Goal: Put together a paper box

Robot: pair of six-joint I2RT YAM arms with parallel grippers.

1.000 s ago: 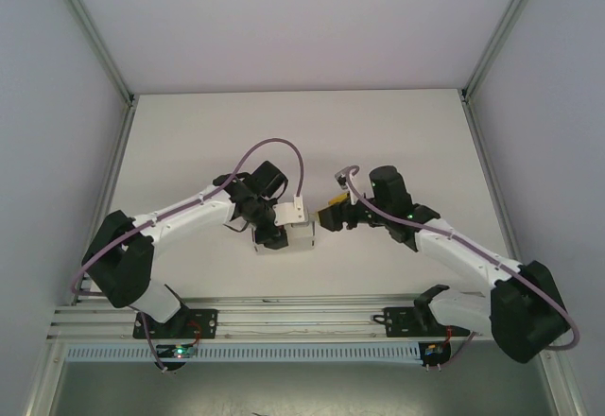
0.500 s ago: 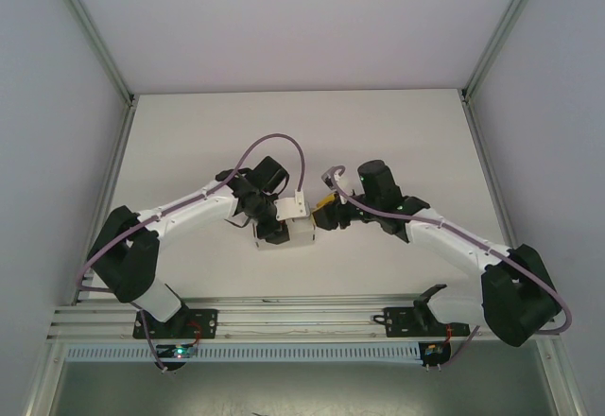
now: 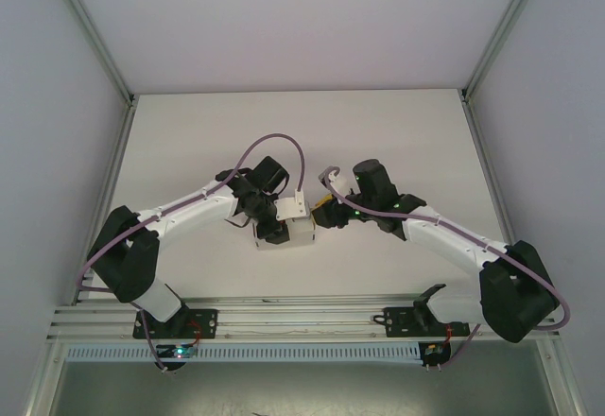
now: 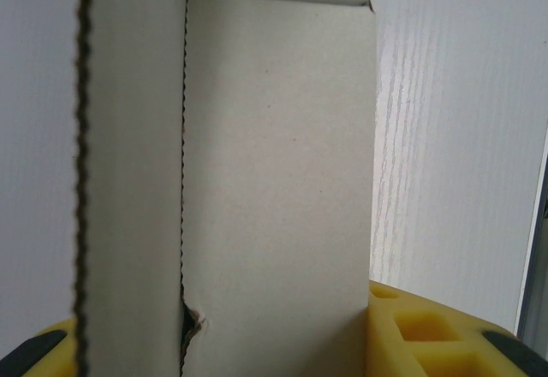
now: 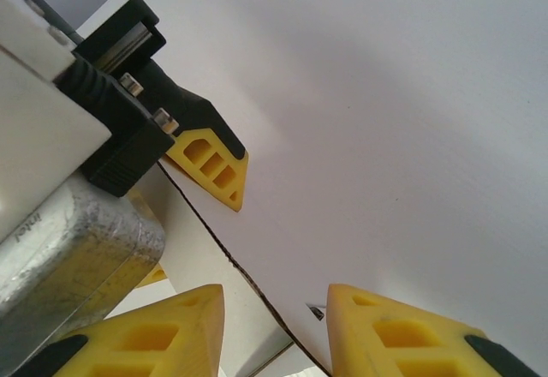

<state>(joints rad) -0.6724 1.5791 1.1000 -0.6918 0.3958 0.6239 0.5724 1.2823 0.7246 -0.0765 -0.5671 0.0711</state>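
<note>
L gripper (image 3: 282, 224) clenched on paper box (image 3: 301, 234), card wall betw its yellow fingers (image 4: 428, 334). Box held nr centre of table (image 3: 397, 132), L gripper at its 9 o'clock. R gripper (image 5: 276, 308) at box's 2 o'clock, jaws part-open, card edge running betw them, no contact visible

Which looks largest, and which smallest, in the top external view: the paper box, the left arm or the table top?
1. table top
2. left arm, raised nearer the camera, so it may look bigger than it is
3. paper box, plainly the smallest
</note>
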